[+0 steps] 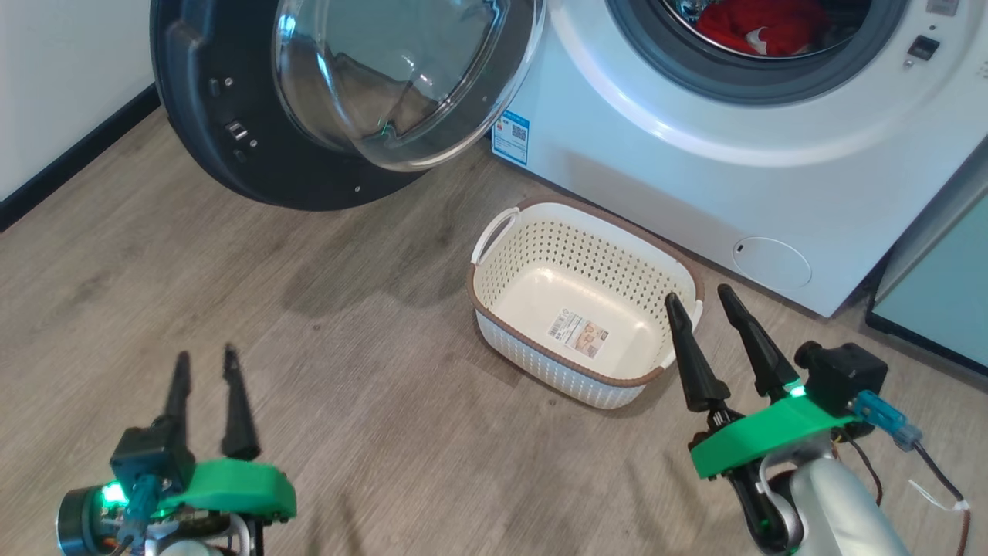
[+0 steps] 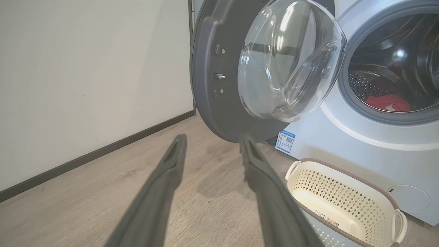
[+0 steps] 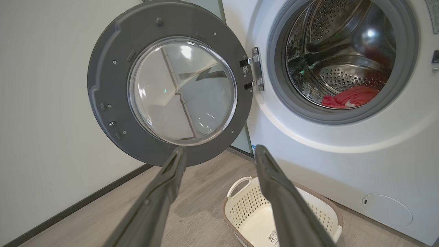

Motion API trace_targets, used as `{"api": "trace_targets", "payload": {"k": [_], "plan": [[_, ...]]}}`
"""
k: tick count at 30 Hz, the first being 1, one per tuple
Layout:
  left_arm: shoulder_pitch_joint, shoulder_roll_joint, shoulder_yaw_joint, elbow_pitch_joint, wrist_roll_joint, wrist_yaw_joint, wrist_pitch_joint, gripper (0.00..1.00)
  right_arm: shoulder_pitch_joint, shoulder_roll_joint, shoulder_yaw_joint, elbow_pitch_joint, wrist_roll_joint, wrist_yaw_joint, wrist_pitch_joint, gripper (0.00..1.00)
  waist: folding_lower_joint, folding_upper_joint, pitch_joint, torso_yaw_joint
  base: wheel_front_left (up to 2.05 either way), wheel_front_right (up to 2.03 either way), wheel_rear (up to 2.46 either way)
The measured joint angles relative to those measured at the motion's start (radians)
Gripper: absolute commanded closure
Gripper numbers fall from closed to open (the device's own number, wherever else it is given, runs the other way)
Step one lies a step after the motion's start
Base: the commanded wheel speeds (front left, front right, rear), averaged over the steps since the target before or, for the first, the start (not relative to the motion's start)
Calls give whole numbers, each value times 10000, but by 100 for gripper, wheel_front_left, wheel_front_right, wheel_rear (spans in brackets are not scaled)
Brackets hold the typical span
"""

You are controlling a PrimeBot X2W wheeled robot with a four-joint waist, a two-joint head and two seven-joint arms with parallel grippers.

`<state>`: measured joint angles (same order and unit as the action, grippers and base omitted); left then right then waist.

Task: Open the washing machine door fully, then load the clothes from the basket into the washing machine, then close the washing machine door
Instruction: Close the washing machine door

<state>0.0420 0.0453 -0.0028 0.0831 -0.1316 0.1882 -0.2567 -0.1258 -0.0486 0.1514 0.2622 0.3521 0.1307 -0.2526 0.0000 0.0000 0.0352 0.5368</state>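
Red cloth with a flash of white, the clothes (image 1: 760, 27), lies low inside the steel drum (image 3: 343, 51) of the washing machine (image 1: 656, 154), a white front-loader. The washing machine door (image 1: 224, 116), black-rimmed with a bulging glass bowl, stands swung wide on the machine's hinge side. On the wood floor (image 1: 347, 347) just in front of the machine sits the basket (image 1: 587, 212), cream perforated plastic, with nothing inside but a label (image 1: 577, 333) on its bottom. The left gripper (image 1: 206, 355) hovers out in front of the machine, below the open door, fingers parted and holding nothing. The right gripper (image 1: 697, 295) hangs at the basket's right end, fingers spread, likewise bare. Opening and loading look done, though part of the drum is hidden, so a stray piece cannot be ruled out. By this reading, only closing the door is left.
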Motion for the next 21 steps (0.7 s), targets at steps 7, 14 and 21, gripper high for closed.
{"api": "trace_targets", "payload": {"k": [7,14,21], "plan": [[-57,0,-17,-443,-123,2,0,100,-2,0,-159,-188,-268,0,0,0,0,0,299,17,0,0,0],[-813,-15,355,-1292,-59,-38,0,100,44,0,-554,-635,-819,0,0,0,0,0,854,33,0,0,0],[-2266,274,1929,-2023,332,-456,-2,100,178,-192,-489,-1085,-1172,0,0,0,0,0,1575,-267,0,0,0]]}}
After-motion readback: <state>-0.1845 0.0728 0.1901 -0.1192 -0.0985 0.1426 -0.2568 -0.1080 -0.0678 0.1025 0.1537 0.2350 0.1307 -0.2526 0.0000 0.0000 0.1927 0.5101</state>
